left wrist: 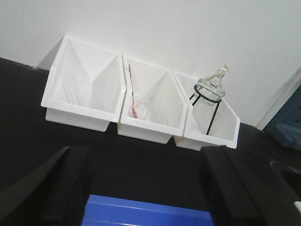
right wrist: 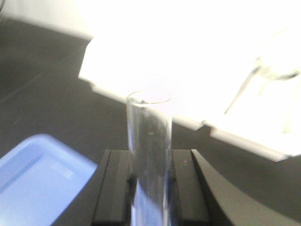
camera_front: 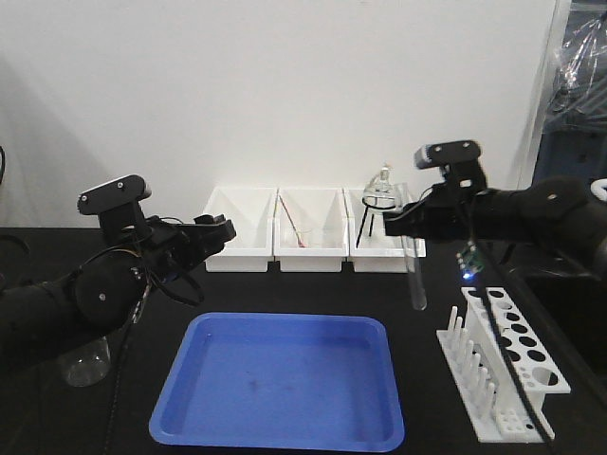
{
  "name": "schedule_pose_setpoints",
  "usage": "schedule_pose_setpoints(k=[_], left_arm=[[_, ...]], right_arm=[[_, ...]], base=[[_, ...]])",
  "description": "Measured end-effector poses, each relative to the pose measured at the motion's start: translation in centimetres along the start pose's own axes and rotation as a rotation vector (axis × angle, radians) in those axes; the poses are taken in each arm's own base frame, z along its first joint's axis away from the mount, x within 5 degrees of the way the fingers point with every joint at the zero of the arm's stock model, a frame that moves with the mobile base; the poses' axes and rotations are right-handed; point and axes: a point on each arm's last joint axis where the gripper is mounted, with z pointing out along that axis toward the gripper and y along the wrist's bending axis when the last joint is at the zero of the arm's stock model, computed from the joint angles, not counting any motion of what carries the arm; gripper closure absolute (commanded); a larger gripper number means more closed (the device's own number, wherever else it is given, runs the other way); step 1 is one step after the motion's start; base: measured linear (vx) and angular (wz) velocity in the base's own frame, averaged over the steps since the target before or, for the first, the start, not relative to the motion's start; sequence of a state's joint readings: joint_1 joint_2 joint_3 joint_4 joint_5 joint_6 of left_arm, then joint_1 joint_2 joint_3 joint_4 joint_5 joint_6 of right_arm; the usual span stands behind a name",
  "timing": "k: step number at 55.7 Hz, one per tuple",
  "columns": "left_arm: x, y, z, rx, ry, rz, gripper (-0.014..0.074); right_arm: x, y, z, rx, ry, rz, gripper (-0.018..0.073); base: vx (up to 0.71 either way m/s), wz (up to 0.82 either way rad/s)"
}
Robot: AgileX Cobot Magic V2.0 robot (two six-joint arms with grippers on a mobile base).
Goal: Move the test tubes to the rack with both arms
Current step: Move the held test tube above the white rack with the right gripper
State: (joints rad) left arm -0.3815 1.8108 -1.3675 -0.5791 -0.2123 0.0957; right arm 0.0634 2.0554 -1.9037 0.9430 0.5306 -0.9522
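My right gripper [camera_front: 406, 224] is shut on a clear test tube [camera_front: 416, 277] that hangs upright in the air, left of the white rack [camera_front: 503, 365] and above the black table. In the right wrist view the tube [right wrist: 149, 141] stands between the two black pads of the gripper [right wrist: 149, 188]. My left gripper [camera_front: 216, 233] is open and empty, hovering in front of the left white bin [camera_front: 242, 248]. In the left wrist view its fingers [left wrist: 66, 188] are spread wide, and more clear tubes [left wrist: 70, 92] lie in the left bin [left wrist: 56, 89].
A blue tray [camera_front: 228, 427] lies at the front centre. Three white bins stand at the back; the middle one [left wrist: 124, 120] holds a reddish rod and glassware, the right one [left wrist: 225, 134] a glass flask on a black stand [left wrist: 210, 89]. A beaker [camera_front: 87, 365] stands under my left arm.
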Motion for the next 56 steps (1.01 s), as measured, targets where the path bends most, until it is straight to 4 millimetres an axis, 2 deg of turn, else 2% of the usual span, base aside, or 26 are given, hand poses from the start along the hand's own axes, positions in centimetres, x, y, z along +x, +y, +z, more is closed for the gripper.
schedule_pose_setpoints(k=[8,17,25,30,41,52,56], left_arm=[[0.0,0.0,0.0,0.0,0.0,0.005,0.0012],[-0.1,0.0,0.0,-0.001,-0.011,0.006,0.0012],[-0.2,0.0,0.0,-0.002,-0.017,0.006,0.0012],[-0.2,0.0,0.0,-0.002,-0.018,0.006,0.0012],[-0.2,0.0,0.0,-0.002,-0.019,0.006,0.0012],[-0.3,0.0,0.0,-0.003,-0.032,0.006,0.0012],[-0.3,0.0,0.0,-0.003,-0.035,0.006,0.0012]], right_arm=[[-1.2,-3.1,-2.2,0.08,-0.087,0.019,0.0571],[0.7,-6.0,-2.8,0.144,-0.115,-0.022,0.0571],[2.4,-8.0,-3.3,0.178,-0.185,0.009,0.0571],[3.2,-9.0,-3.8,0.198,-0.192,-0.043,0.0571],[3.7,-9.5,-4.0,0.198,-0.192,-0.063,0.0571],[6.5,-9.3,-4.0,0.089,-0.148,-0.082,0.0571],[6.8,-9.2,-4.0,0.081,-0.141,-0.107,0.0571]], base=[[0.0,0.0],[0.0,0.0],[0.0,0.0],[0.0,0.0],[0.0,0.0],[0.0,0.0],[0.0,0.0]])
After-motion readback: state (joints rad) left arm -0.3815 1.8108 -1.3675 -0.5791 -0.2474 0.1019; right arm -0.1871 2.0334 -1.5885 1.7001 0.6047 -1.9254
